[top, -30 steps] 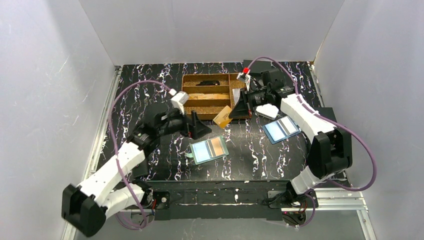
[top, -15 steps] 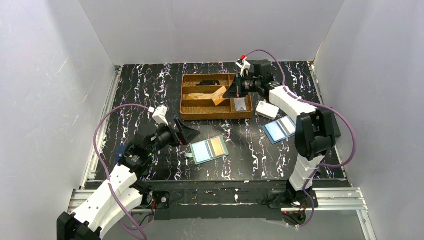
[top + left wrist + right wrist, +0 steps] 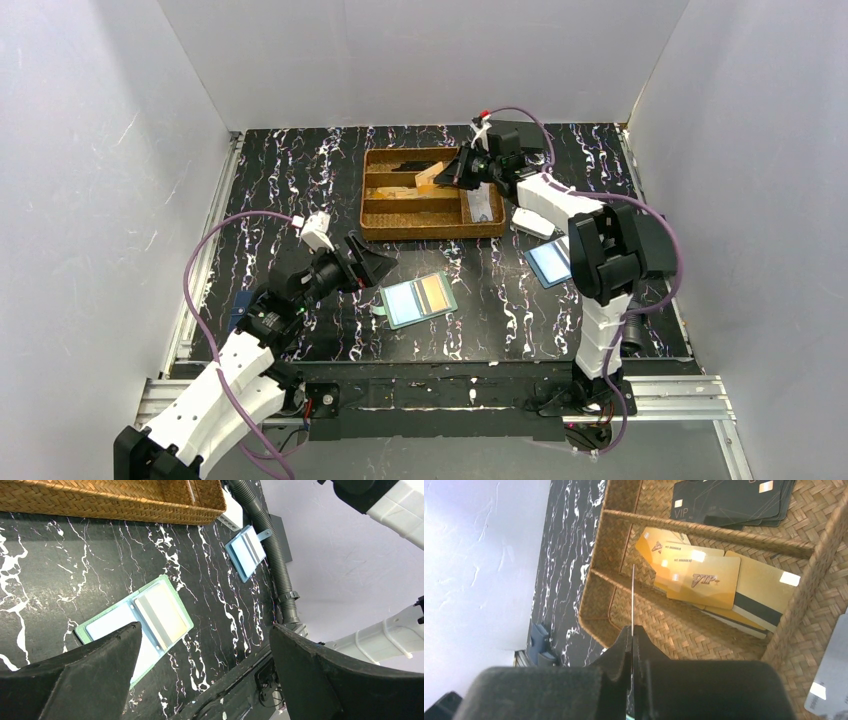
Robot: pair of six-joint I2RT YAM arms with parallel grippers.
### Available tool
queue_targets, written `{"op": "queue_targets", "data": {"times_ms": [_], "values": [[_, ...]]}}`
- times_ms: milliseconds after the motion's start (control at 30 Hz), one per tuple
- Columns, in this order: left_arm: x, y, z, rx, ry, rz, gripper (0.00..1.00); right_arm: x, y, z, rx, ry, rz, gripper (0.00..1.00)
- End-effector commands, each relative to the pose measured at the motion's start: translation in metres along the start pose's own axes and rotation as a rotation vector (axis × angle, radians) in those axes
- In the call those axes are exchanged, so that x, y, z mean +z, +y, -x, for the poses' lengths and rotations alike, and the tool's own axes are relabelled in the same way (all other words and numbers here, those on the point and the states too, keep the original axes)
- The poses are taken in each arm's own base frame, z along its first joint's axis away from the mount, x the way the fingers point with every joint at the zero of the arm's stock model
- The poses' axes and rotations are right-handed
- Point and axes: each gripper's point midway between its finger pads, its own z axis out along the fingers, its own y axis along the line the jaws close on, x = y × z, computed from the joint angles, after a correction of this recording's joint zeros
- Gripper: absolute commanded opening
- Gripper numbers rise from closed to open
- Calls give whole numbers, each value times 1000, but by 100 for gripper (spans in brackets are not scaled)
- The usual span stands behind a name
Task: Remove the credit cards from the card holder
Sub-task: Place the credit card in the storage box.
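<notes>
The teal card holder (image 3: 418,299) lies flat on the black marbled table, an orange-gold credit card (image 3: 433,293) showing in its right pocket and a pale panel in its left. My left gripper (image 3: 372,262) hovers just left of it, open and empty; its wrist view shows the card holder (image 3: 135,620) between the wide fingertips of that gripper (image 3: 205,630). My right gripper (image 3: 455,172) is shut on another orange-gold credit card (image 3: 428,178) above the wicker tray (image 3: 385,232). In the right wrist view this card (image 3: 632,595) is a thin edge-on line rising from the gripper (image 3: 633,630).
The tray's compartments (image 3: 596,580) hold several gold cards (image 3: 704,577) and black cards (image 3: 729,500). A blue holder (image 3: 548,262) and a white box (image 3: 533,222) lie right of the tray. A small dark blue object (image 3: 240,305) sits at the table's left edge.
My right gripper carried the orange-gold card from the tray's front edge back over the tray's compartments. My left arm drew back toward the near left, then stayed still, open.
</notes>
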Motion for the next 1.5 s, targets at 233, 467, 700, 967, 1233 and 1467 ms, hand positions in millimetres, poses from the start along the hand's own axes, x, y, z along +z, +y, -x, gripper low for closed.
{"op": "queue_targets", "data": {"times_ms": [233, 467, 700, 967, 1233, 1467], "values": [[-2, 7, 3, 4, -38, 21, 98, 35, -3, 23, 39, -98, -29, 1], [-4, 7, 4, 6, -46, 25, 98, 46, -16, 21, 42, -98, -50, 1], [-4, 9, 4, 4, -44, 30, 98, 54, -29, 10, 53, -82, -80, 3], [-7, 9, 2, -6, -49, 24, 98, 56, -36, 7, -2, -64, -135, 16], [-12, 11, -1, -18, -66, 15, 98, 47, -34, 10, -96, -70, -205, 22], [-13, 8, -1, -22, -68, -5, 98, 25, -29, 23, -175, -96, -268, 28]]}}
